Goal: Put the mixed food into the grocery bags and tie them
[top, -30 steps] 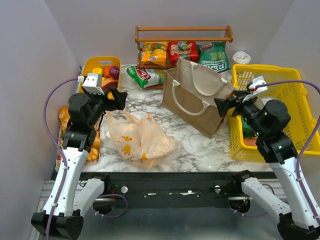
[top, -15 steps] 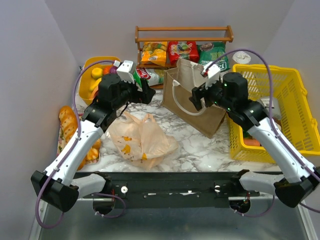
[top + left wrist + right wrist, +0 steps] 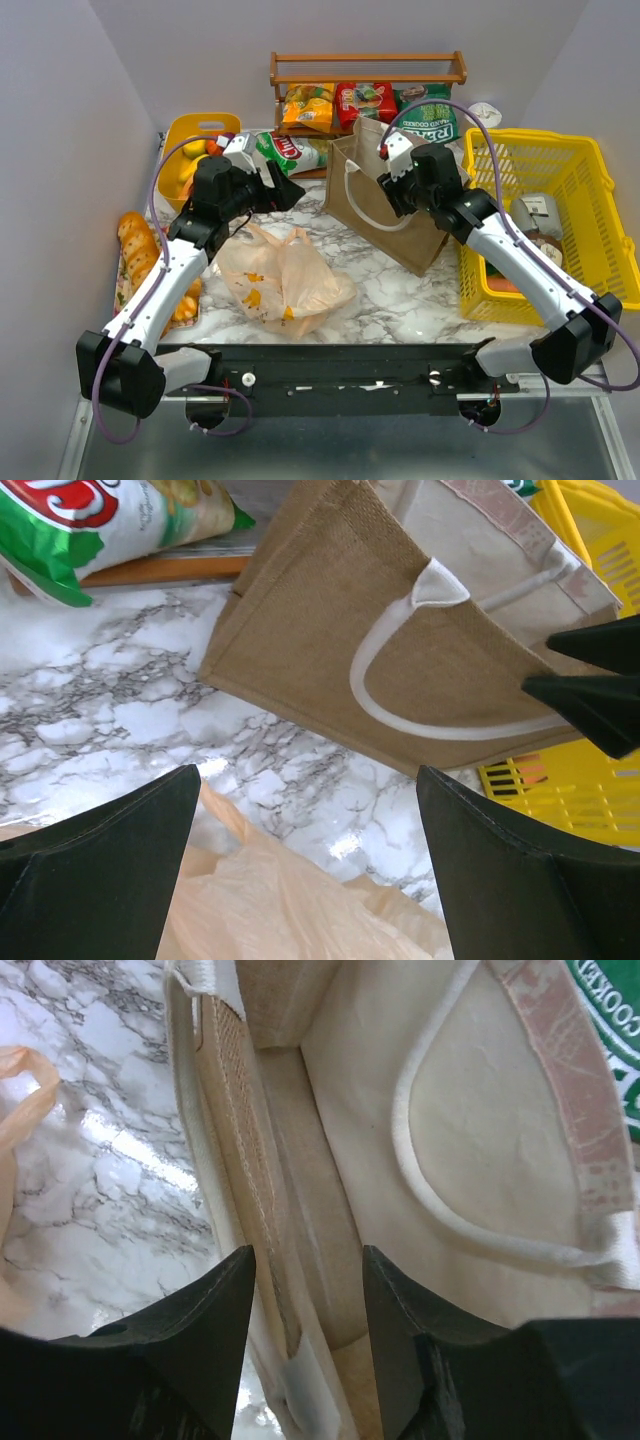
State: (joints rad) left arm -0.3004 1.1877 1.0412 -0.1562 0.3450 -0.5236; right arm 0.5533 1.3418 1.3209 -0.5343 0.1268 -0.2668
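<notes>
The tan jute tote [image 3: 405, 200] with white handles stands open at table centre. My right gripper [image 3: 388, 200] is open at the middle of its front rim, the tote's front wall [image 3: 300, 1260] between the fingers, which have not closed on it. The peach plastic bag [image 3: 280, 275] lies crumpled in front. My left gripper [image 3: 282, 188] is open and empty above the marble between the peach bag [image 3: 300, 900] and the tote [image 3: 400, 650]. Red [image 3: 367, 100], dark green [image 3: 430, 115] and yellow [image 3: 310, 105] snack packets stand on the shelf. A green-and-white packet [image 3: 285, 152] lies before it.
A wooden shelf [image 3: 365, 70] stands at the back. A yellow tray [image 3: 192, 128] with fruit is at back left, bread loaves [image 3: 135, 250] at the left edge. A yellow mesh basket [image 3: 580, 190] holding items fills the right side.
Both arms have swung inward from the sides. My right gripper moved left onto the tote's front rim. My left gripper moved right, over the gap between the peach bag and the tote.
</notes>
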